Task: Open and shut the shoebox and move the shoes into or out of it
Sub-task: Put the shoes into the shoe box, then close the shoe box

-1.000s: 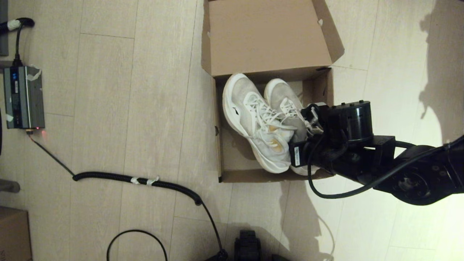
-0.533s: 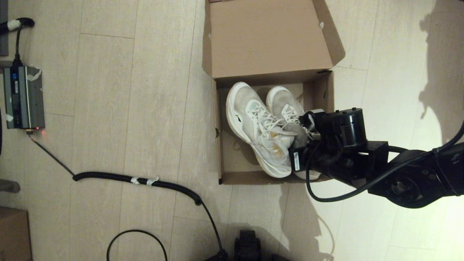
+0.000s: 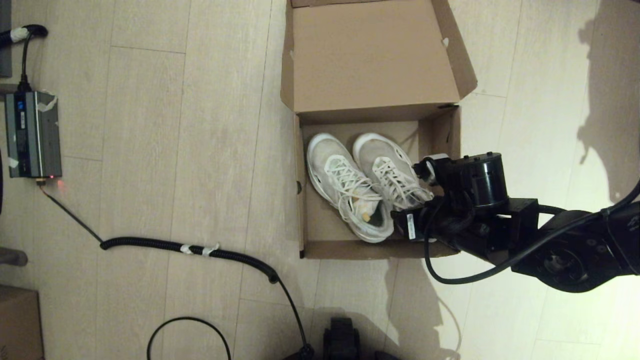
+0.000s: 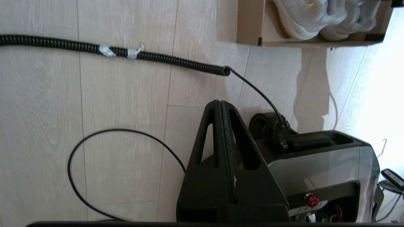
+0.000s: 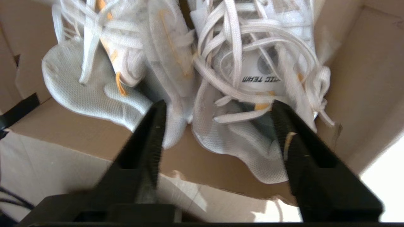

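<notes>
Both white sneakers [image 3: 362,185] lie side by side inside the open shoebox [image 3: 300,210]; my right gripper [image 5: 217,108] hangs at their heels, jaws apart (gripping nothing), my left gripper [image 4: 222,104] pressed together, parked low

The right arm [image 3: 560,240] is reaching in from the robot's right side, with its wrist positioned over the near right corner of the shoebox [image 3: 370,190]. The right gripper [image 5: 217,108] is pointing into the shoebox, and its two fingers [image 5: 151,126] are standing spread wide apart, gripping nothing. The fingertips are hovering just above the heel ends of the shoes [image 3: 365,182] inside the shoebox. The left gripper [image 4: 224,107] is sitting parked low, well apart from the near side of the shoebox, with its fingers pressed flat together.
</notes>
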Tool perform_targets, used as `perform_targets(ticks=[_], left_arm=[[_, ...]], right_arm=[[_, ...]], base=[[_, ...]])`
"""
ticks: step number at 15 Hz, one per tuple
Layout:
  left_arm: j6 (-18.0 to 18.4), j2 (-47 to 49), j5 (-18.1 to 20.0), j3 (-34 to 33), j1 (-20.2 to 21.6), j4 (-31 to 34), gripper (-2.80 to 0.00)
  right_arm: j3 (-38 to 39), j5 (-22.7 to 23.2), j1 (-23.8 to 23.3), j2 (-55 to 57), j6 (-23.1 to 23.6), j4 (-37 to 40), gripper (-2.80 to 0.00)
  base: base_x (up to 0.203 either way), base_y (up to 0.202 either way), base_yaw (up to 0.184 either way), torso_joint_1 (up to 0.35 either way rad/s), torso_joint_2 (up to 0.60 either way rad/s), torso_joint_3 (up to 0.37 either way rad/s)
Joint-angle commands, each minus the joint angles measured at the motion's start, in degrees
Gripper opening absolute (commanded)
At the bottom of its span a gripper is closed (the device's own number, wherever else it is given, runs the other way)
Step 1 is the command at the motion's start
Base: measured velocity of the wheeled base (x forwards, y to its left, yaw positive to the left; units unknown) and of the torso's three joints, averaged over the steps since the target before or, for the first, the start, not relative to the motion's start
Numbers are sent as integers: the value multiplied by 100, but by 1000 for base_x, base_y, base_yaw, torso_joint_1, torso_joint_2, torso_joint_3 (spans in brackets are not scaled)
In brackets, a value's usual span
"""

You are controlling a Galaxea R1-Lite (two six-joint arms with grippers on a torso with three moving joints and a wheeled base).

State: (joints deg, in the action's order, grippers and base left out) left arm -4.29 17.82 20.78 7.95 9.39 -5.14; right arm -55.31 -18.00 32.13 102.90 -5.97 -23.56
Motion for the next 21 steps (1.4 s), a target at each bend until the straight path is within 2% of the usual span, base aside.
perform_targets(ticks=[1, 3, 5, 7, 8, 10, 11, 12, 14, 16, 18, 21], left_arm=[[-3, 33, 13, 121, 2, 63, -280], [-2, 80, 116, 438, -10, 563, -280], [-2, 435, 607, 567, -15, 772, -280], [-6, 1048, 1008, 811, -16, 665, -280], [-13, 1470, 1141, 937, -16, 485, -280], [-49, 2495, 1364, 1161, -21, -100, -280], [-96, 3113, 1451, 1306, -27, -473, -280], [-155, 3740, 1505, 1480, -50, -848, -280], [-388, 5117, 1570, 1996, -108, -1687, -280], [-812, 6099, 1601, 2702, -209, -2403, -280], [-1244, 6462, 1536, 3142, -324, -2882, -280], [-1320, 6405, 1271, 2686, -349, -3600, -280]], right_arm=[[81, -24, 10, -261, -1, -8, 0], [251, -25, 16, -809, -4, 43, 0], [464, -149, -33, -1466, -27, 86, 0], [548, -433, -453, -1897, -15, 99, 0], [538, -468, -721, -1962, -12, 111, -280], [404, -389, -1325, -1876, -28, 146, -280], [255, -129, -1666, -1631, -41, 138, -280], [57, 306, -2019, -1333, -93, 130, -280], [-645, 1859, -2617, -659, -332, 127, -280], [-1532, 2983, -3038, -37, -454, 150, -280], [-2593, 3823, -3274, 394, -609, 390, -280], [-4210, 4922, -3711, 1235, -787, 929, -280]], base=[[0, 0, 0, 0, 0, 0], [0, 0, 0, 0, 0, 0], [0, 0, 0, 0, 0, 0], [0, 0, 0, 0, 0, 0], [0, 0, 0, 0, 0, 0], [0, 0, 0, 0, 0, 0], [0, 0, 0, 0, 0, 0], [0, 0, 0, 0, 0, 0], [0, 0, 0, 0, 0, 0], [0, 0, 0, 0, 0, 0], [0, 0, 0, 0, 0, 0], [0, 0, 0, 0, 0, 0]])
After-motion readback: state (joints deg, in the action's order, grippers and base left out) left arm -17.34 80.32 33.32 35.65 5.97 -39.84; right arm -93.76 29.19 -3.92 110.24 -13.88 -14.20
